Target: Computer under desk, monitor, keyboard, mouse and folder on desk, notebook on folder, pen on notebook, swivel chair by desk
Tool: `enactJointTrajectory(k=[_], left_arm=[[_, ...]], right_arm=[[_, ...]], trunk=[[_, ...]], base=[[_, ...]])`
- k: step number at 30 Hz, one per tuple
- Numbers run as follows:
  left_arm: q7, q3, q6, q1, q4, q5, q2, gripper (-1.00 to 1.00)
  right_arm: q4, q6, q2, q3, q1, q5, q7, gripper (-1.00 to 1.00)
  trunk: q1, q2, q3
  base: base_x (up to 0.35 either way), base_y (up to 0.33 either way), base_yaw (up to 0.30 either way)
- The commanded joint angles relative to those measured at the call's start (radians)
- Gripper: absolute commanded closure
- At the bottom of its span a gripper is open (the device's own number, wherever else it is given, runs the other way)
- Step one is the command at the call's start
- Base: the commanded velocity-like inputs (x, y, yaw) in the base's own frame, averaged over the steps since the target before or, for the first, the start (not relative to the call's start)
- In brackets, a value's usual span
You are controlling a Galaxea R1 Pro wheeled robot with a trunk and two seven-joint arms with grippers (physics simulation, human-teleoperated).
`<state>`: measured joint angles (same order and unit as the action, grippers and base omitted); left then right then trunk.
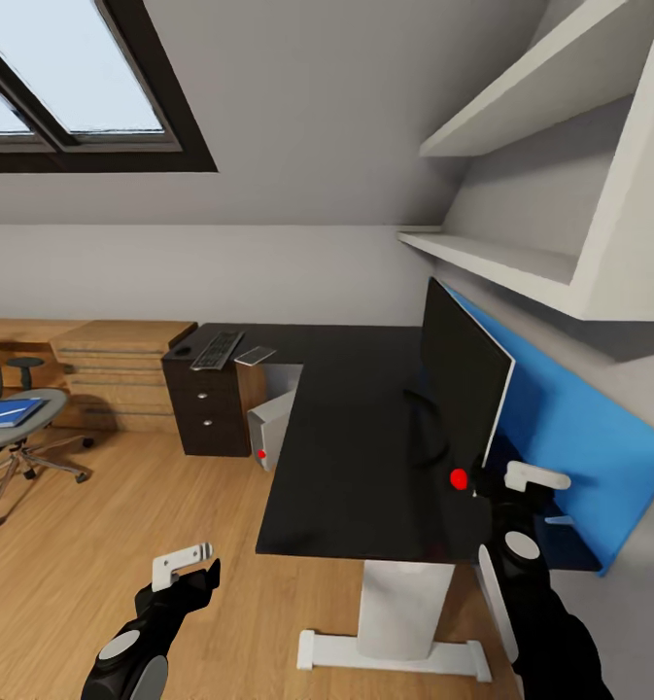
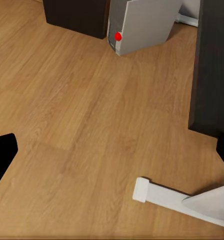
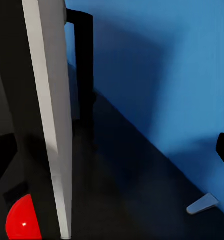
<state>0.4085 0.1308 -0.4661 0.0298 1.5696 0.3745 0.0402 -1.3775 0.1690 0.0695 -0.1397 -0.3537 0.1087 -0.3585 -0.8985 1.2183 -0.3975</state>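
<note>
Your right gripper [image 1: 494, 478] sits at the near edge of the monitor [image 1: 463, 374], which stands upright on the desk [image 1: 356, 457] just in front of the blue back panel [image 1: 579, 428]. One black finger [image 1: 535, 476] lies behind the screen and the other side is hidden by the screen edge, so I cannot tell whether the jaws are clamped on it or merely straddling it. In the right wrist view the monitor's pale edge [image 3: 49, 110] runs close past the camera, with its black stem [image 3: 82, 65] beyond and the blue panel [image 3: 162, 75] to the far side; a red dot [image 3: 23, 224] marks the screen's lower corner. Your left gripper [image 1: 189, 569] hangs over the wooden floor [image 1: 171, 515] near the desk's front corner, holding nothing; its black fingers show, but I cannot tell how far the jaws stand apart. The computer [image 1: 271, 428] stands on the floor under the desk, beside the black drawers [image 1: 210, 408], and shows in the left wrist view [image 2: 142, 25] with its own red dot. The keyboard [image 1: 217, 350] lies on the far wing of the desk above the drawers, with the notebook [image 1: 256, 355] just beside it. The swivel chair [image 1: 16, 418] stands well apart from the desk at your left, with the blue folder [image 1: 6, 413] resting on its seat. The desk's white pedestal [image 1: 404, 608] stands directly ahead of you.
</note>
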Motion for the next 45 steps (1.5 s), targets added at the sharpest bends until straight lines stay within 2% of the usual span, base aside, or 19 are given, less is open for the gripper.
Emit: enactJointTrajectory(k=[1, 10, 22, 45], left_arm=[[0.01, 0.003, -0.002, 0.001, 0.001, 0.011, 0.001, -1.0], [0.01, 0.001, -0.002, 0.001, 0.003, 0.011, 0.001, -1.0], [0.01, 0.001, -0.002, 0.001, 0.002, 0.011, 0.001, -1.0], [0.01, 0.001, 0.001, 0.001, 0.002, 0.009, 0.001, -1.0]], right_arm=[[-0.002, 0.009, 0.001, 0.0, -0.001, 0.01, -0.001, -1.0], [-0.004, 0.009, 0.004, 0.0, -0.001, 0.009, -0.001, -1.0], [-0.005, 0.009, 0.004, 0.0, -0.001, 0.009, -0.002, -1.0], [-0.005, 0.009, 0.002, 0.0, -0.001, 0.011, -0.005, -1.0]], trunk=[[0.0, 0.001, -0.001], [0.0, 0.001, -0.001], [0.0, 0.001, -0.001], [0.0, 0.001, -0.001]], base=[[-0.034, -0.018, 0.0], [-0.007, 0.001, 0.0], [-0.094, 0.127, 0.0], [0.115, -0.02, 0.0]])
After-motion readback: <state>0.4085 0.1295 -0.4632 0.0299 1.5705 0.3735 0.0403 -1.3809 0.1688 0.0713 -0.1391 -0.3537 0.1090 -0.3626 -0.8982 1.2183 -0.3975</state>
